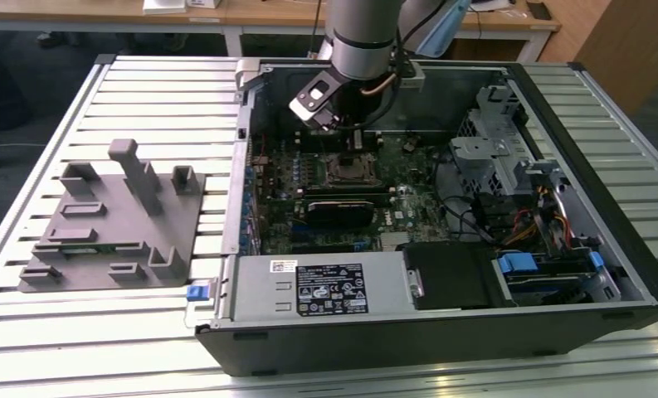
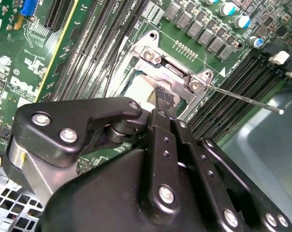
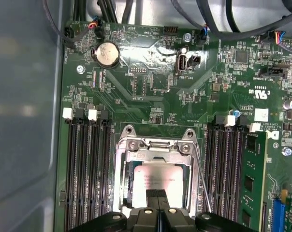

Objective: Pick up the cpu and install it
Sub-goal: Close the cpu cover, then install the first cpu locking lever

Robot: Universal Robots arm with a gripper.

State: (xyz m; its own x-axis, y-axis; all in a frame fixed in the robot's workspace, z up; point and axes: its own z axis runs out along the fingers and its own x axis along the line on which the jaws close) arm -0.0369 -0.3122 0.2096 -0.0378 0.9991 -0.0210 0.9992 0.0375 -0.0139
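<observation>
The claw [image 3: 158, 194] is hanging down inside the open computer case [image 1: 417, 352], which is sitting on the desk [image 1: 152, 91]. Its 2 fingers are pressing together. The tips are sitting right over the cpu [image 3: 158, 175]; I cannot tell if they are touching its top. The cpu is lying flat inside the metal socket frame [image 3: 155, 144] on the green board [image 3: 146, 82]. A thin metal lever [image 2: 242, 99] is sticking out beside the frame. In the exterior view, a grey holder block [image 1: 107, 224] is lying on the desk, at the exterior view's left of the case.
</observation>
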